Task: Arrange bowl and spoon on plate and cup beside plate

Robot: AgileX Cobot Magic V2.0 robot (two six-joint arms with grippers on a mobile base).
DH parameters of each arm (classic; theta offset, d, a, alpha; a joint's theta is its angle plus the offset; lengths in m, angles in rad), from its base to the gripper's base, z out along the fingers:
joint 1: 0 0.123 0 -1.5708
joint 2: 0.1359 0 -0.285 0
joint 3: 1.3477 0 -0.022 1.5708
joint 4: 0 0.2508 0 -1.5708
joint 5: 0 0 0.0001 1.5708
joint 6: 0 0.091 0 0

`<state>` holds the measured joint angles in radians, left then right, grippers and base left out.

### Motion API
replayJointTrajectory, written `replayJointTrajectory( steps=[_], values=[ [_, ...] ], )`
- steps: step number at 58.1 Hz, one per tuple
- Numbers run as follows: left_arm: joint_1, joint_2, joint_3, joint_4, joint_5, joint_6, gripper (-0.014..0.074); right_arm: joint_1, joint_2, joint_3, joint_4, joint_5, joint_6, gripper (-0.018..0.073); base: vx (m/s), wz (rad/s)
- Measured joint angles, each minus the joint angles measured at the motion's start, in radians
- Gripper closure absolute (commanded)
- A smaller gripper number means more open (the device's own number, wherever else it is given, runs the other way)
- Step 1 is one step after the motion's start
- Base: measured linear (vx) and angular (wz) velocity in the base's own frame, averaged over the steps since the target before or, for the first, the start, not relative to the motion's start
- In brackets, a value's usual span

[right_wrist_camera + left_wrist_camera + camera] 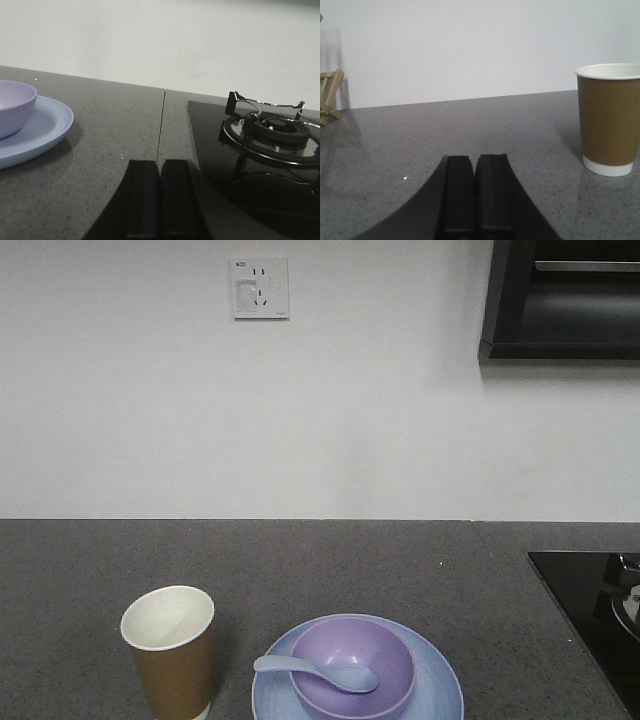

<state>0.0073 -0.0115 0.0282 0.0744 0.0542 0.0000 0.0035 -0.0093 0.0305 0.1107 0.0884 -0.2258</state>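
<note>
Grey counter, white wall behind: bowl sits on plate w/ spoon in it, cup just left of plate. Both grippers, left and right, are clenched, holding nothing; looks done to me, so you've prob. nothing left but to keep the arms clear.

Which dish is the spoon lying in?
The purple bowl. The spoon rests across its rim with the scoop inside. The blue plate only sits underneath, and the cup stands empty beside it.

We see a speckled dark grey tabletop. Directly on it stand the cup and, just beside it, the plate; a black gas hob sits at its right edge.
</note>
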Motion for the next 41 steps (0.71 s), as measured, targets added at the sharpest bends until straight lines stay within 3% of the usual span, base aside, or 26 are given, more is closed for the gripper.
replayJointTrajectory(
  steps=[19,31,41],
  values=[
    [0.0,0.0,0.0,-0.001,-0.001,0.0,0.0603,0.0,0.0,0.0,-0.012,-0.041,0.011,0.0571,0.0,0.0],
    [0.0,0.0,0.0,-0.001,-0.001,0.0,0.0603,0.0,0.0,0.0,-0.172,-0.076,0.239,0.0571,0.0,0.0],
    [0.0,0.0,0.0,-0.001,-0.001,0.0,0.0603,0.0,0.0,0.0,-0.197,-0.076,0.298,0.0571,0.0,0.0]
  ],
)
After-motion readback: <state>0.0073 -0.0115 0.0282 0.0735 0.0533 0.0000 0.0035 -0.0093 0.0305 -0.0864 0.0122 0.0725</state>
